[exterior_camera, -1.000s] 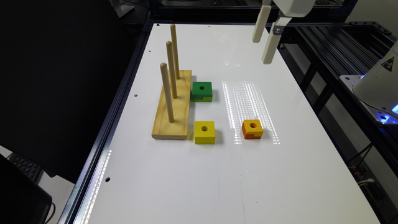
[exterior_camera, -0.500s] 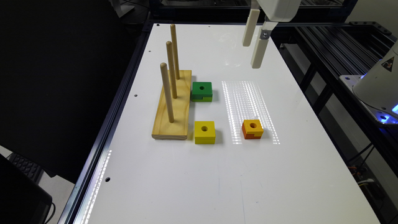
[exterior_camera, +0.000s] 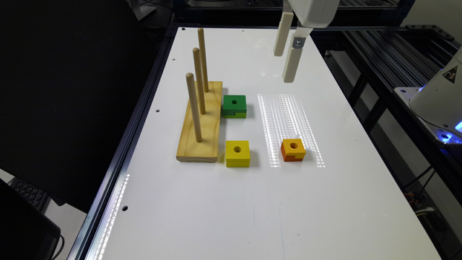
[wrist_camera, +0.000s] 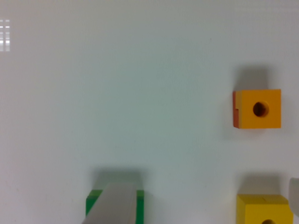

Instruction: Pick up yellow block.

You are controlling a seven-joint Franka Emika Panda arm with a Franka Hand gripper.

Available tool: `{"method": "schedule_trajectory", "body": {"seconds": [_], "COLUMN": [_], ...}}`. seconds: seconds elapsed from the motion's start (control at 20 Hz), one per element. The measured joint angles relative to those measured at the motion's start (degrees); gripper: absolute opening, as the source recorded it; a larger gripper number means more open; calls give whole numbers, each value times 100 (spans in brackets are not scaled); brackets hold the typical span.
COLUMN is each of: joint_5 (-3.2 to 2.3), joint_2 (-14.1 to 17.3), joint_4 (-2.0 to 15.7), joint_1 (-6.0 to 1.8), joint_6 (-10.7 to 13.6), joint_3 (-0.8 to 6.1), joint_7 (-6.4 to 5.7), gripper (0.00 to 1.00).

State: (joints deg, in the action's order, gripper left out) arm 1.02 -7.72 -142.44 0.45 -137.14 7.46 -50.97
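Your gripper hangs high over the far end of the white table, fingers pointing down and spread apart, grasping nothing. In the exterior view, the yellow block sits flat on the table at about 7 o'clock from the gripper and well apart from it. It lies just beside the near end of the wooden peg base, with the orange block at its 3 o'clock and the green block at its 12 o'clock.

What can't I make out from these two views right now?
- Yellow block: wrist view, cut off by the frame edge.
- Green block: wrist view, mostly hidden by a blurred grey finger and cut off by the edge.
- Gripper: exterior view, its upper body runs off the top edge; its height over the table is hard to judge.
- Orange block: its far sides are hidden in both views.
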Motion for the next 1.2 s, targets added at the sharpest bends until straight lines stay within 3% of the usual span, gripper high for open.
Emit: {"method": "schedule_trajectory", "body": {"seconds": [0.2, 0.45, 0.75, 0.9, 1.2], "joint_5": [0, 0, 0, 0, 0], "joint_2": [141, 295, 583, 755, 903], "joint_4": [146, 311, 652, 825, 961], "joint_1": [0, 1, 1, 1, 1], "joint_6": [0, 0, 0, 0, 0], "joint_3": [38, 137, 401, 481, 507], "joint_7": [-39, -140, -417, -502, -522], "gripper": [100, 100, 100, 100, 100]}}
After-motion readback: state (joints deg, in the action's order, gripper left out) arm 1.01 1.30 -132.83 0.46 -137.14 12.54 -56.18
